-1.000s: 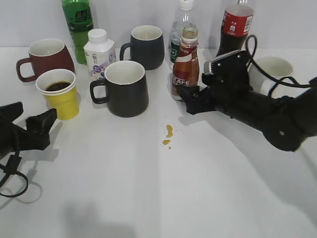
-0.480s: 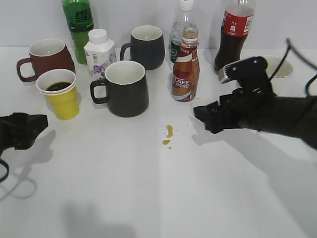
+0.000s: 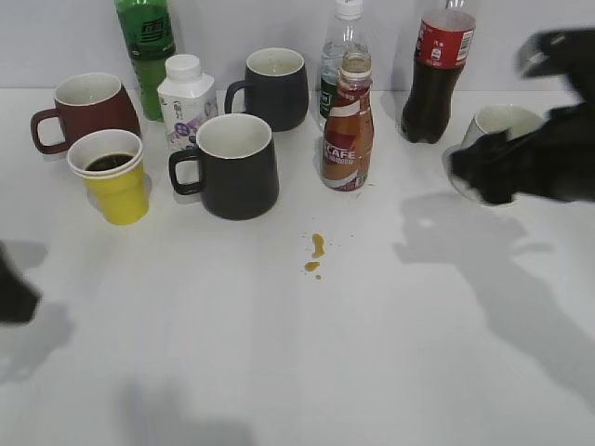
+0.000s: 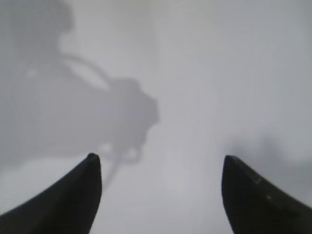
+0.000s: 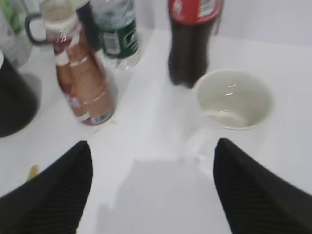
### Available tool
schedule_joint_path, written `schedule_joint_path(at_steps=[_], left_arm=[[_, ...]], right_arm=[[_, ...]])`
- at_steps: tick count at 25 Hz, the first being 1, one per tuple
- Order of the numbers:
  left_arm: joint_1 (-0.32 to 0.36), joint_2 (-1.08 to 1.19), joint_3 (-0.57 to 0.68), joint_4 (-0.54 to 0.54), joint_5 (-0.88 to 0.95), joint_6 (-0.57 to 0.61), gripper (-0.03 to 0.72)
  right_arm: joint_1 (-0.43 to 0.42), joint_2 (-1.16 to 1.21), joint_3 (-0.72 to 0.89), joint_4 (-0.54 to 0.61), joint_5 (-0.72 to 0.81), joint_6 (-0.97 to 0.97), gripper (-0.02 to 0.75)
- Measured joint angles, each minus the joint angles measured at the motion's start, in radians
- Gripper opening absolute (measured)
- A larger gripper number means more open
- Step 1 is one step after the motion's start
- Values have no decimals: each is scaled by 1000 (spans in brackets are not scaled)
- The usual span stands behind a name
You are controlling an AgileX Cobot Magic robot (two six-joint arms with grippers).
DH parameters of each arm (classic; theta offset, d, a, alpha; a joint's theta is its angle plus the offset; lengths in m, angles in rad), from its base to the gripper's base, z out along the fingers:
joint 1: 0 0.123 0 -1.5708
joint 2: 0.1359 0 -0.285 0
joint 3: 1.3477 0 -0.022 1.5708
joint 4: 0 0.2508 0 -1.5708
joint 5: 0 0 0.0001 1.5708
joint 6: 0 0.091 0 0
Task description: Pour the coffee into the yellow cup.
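Right wrist view: coffee [image 5: 80,80] upper-left, apart from open right gripper [image 5: 151,187].

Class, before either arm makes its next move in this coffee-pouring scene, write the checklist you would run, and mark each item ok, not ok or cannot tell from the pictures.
1. Yellow cup holds dark liquid: ok.
2. Coffee bottle stands upright on the table, free of both grippers: ok.
3. Bottle capped: not ok, its mouth looks open.
4. Table clean: not ok, brown spill in front of the bottle.
5. Left gripper open and empty over bare table: ok.
6. Right gripper open and empty, near the white cup: ok.
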Motion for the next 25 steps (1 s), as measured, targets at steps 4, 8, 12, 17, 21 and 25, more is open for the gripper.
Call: schedule_joint_path(at_steps=[4,8,12,17,21,25], left_arm=[[0,-135,-14,15,224,0,584],[0,-340,-16,48,355,3,578],[0,-539,-16,98,405,3,574],[0,-767,-6,124,411,23,571],[0,-891,54,125,413,89,571],[0,-965,66,123,421,134,571]], right_arm=[[0,-159,38,-19,31,24,575],[0,-306,67,-12,132,23,575],[0,-448,69,2,462,-94,575],[0,-616,69,288,883,-445,554],[0,-752,69,669,1049,-781,522],[0,-968,71,886,1149,-886,515]])
